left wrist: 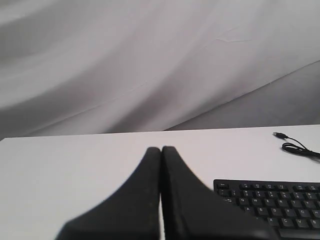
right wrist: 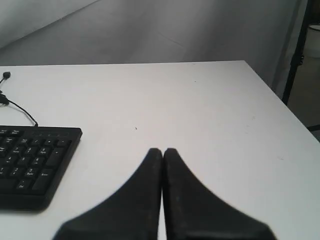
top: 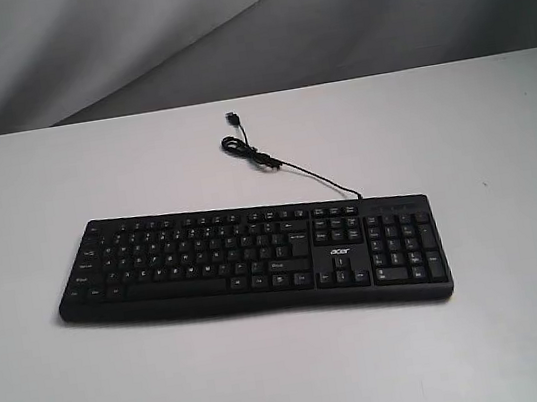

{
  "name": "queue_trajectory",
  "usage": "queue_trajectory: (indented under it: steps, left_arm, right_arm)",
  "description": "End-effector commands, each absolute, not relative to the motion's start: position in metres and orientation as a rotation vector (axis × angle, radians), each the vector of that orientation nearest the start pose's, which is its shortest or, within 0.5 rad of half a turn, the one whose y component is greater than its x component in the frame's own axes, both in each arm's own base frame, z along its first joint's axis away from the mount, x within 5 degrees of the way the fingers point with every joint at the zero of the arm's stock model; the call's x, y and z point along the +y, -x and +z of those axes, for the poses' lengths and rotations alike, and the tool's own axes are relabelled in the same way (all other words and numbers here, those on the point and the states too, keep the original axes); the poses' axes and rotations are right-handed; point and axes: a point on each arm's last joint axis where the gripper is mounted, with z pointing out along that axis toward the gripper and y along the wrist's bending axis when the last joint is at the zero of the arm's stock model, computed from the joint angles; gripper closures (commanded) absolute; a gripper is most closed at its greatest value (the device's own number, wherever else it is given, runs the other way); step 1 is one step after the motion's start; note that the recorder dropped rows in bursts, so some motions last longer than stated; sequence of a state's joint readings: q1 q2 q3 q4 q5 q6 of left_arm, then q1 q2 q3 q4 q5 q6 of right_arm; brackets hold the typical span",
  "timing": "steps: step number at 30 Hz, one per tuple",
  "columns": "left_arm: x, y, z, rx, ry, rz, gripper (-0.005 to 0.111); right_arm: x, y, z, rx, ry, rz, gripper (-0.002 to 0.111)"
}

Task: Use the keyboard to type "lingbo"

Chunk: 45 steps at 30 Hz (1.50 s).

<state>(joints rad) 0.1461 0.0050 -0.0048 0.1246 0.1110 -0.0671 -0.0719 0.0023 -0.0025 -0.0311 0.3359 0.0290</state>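
black keyboard point(top: 246, 255), white legends, white table point(top: 294, 369)

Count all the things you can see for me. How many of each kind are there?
keyboard: 1
cable: 1
grippers: 2, the left gripper and the right gripper
table: 1
Total: 5

Left gripper point(left wrist: 161, 149) has its two black fingers pressed flat together, tips touching. Right gripper point(right wrist: 162, 150) is pretty much the same deal, fingers closed tight right up to the tips.
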Motion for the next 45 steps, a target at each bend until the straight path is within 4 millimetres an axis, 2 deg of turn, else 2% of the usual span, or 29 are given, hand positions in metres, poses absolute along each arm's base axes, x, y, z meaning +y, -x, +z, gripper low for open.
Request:
queue_trajectory:
  steps: [1,3,9,17,19,21,24,26,29,33,34,35,36,37,38,39,40,42,44,45]
  left_arm:
    - [0.009,-0.056,0.204,1.584,0.077,0.162,0.106]
    - [0.009,-0.056,0.204,1.584,0.077,0.162,0.106]
    - [0.009,-0.056,0.204,1.584,0.077,0.162,0.106]
    - [0.009,-0.056,0.204,1.584,0.077,0.162,0.106]
    - [0.009,-0.056,0.204,1.584,0.077,0.162,0.106]
    - [0.009,-0.056,0.204,1.584,0.077,0.162,0.106]
    - [0.009,-0.056,0.204,1.584,0.077,0.162,0.106]
    - [0.009,-0.056,0.204,1.584,0.077,0.162,0.106]
    - [0.009,-0.056,0.204,1.584,0.077,0.162,0.106]
    - [0.009,-0.056,0.204,1.584,0.077,0.162,0.106]
    - [0.009,-0.056,0.204,1.584,0.077,0.162,0.106]
    - [0.009,-0.056,0.204,1.584,0.077,0.162,0.106]
    - [0.009,-0.056,0.204,1.584,0.077,0.162,0.106]
    - [0.009,-0.056,0.204,1.584,0.077,0.162,0.106]
    - [0.009,-0.056,0.204,1.584,0.077,0.162,0.106]
    - [0.009,-0.056,0.204,1.584,0.077,0.162,0.106]
    - [0.009,-0.056,0.204,1.584,0.077,0.162,0.106]
    - [0.009,-0.056,0.204,1.584,0.077,0.162,0.106]
    - [0.009,-0.056,0.204,1.584,0.077,0.162,0.106]
    - [0.009,-0.056,0.204,1.584,0.077,0.162,0.106]
  right_arm:
    - [-0.005,-0.053,0.183,1.815,-0.083,-0.062,0.108]
    - [-0.006,-0.055,0.189,1.755,-0.055,-0.095,0.108]
    - [-0.004,-0.055,0.218,1.43,-0.051,-0.069,0.108]
    - [-0.004,-0.053,0.23,1.29,-0.065,-0.038,0.108]
    - [-0.003,-0.05,0.239,1.182,-0.105,0.034,0.108]
    - [-0.003,-0.045,0.249,1.058,-0.194,0.207,0.108]
    - [0.005,-0.039,0.258,0.943,-0.112,0.274,0.108]
    - [0.009,-0.041,0.259,0.964,-0.095,0.345,0.108]
    - [0.014,-0.053,0.274,1.02,-0.096,0.447,0.108]
    - [0.023,-0.082,0.311,1.114,0.086,0.381,0.108]
    - [0.022,-0.104,0.327,1.193,0.112,0.345,0.108]
    - [0.021,-0.118,0.336,1.238,0.113,0.323,0.108]
    - [0.013,-0.149,0.35,1.336,0.062,0.276,0.108]
    - [0.009,-0.166,0.356,1.387,0.035,0.245,0.108]
    - [0.0,-0.196,0.365,1.487,0.011,0.148,0.108]
    - [-0.005,-0.211,0.369,1.546,-0.009,0.091,0.108]
    - [-0.014,-0.236,0.373,1.659,-0.014,-0.054,0.108]
    - [-0.028,-0.269,0.374,1.854,-0.057,-0.321,0.108]
    - [-0.03,-0.296,0.365,2.024,-0.049,-0.504,0.108]
    - [-0.022,-0.314,0.357,2.095,0.023,-0.513,0.108]
